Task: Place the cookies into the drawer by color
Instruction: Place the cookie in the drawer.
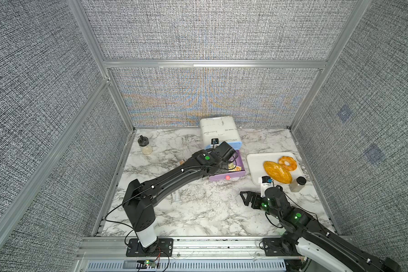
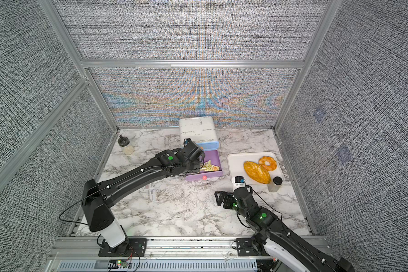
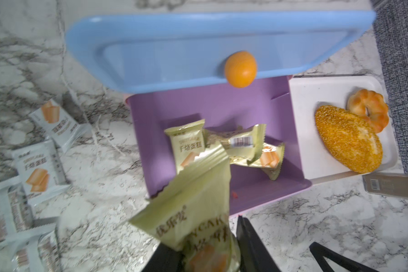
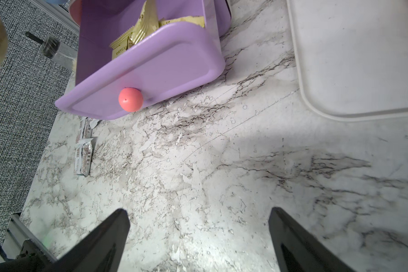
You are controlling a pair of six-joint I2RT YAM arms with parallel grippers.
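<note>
The drawer cabinet (image 1: pixel 218 131) is white and stands at the back of the table. Its light blue drawer (image 3: pixel 174 54) with an orange knob sits slightly out. The purple drawer (image 3: pixel 222 101) below it is pulled far out. Three yellow-green cookies (image 3: pixel 233 143) lie inside the purple drawer. My left gripper (image 3: pixel 205 245) hovers over the drawer's front edge, shut on another yellow-green cookie (image 3: pixel 193 212). Several white cookies (image 3: pixel 40 164) lie on the marble left of the drawer. My right gripper (image 4: pixel 198 219) stands open over bare marble, in front of the drawer's pink knob (image 4: pixel 130 99).
A white tray (image 1: pixel 254 164) right of the drawer holds an orange bread loaf (image 1: pixel 277 172) and a ring pastry (image 1: pixel 287 163). A dark-lidded jar (image 1: pixel 297 184) stands at the tray's near corner. A small bottle (image 1: pixel 145 146) is at the back left. Grey walls enclose the table.
</note>
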